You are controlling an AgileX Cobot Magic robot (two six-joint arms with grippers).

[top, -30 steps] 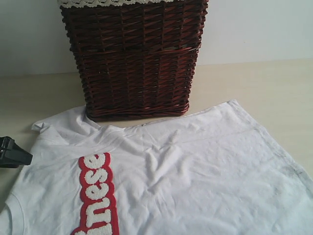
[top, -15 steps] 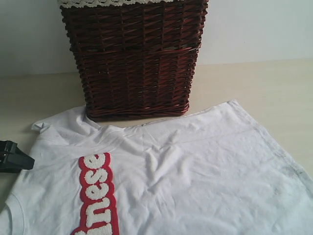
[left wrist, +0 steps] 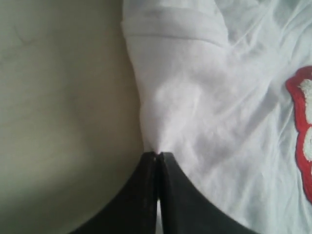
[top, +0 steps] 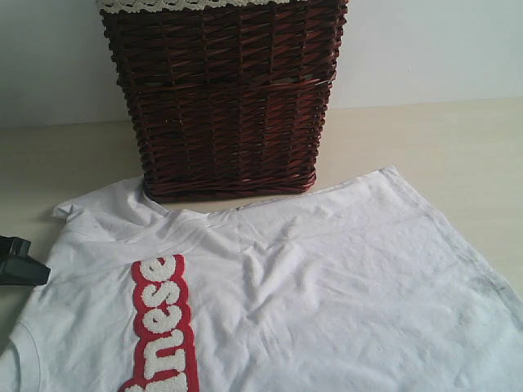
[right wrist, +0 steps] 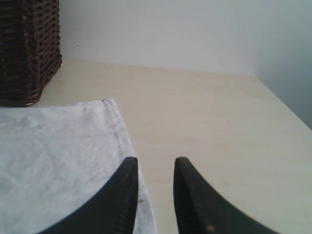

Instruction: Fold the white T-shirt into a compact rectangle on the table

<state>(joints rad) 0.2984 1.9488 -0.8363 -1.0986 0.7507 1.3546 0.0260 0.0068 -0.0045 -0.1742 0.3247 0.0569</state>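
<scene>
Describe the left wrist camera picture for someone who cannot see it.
The left gripper is shut on the edge of the white T-shirt, whose fabric gathers toward its tips. The pale table shows beside the shirt, and part of a red patch with white letters at the picture's edge.

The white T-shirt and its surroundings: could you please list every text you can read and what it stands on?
"nese": fuzzy white letters on the red patch of the white T-shirt, running sideways; earlier letters cut off by the frame.
Left wrist view: letters cropped, unreadable.
No text on the wicker basket.
</scene>
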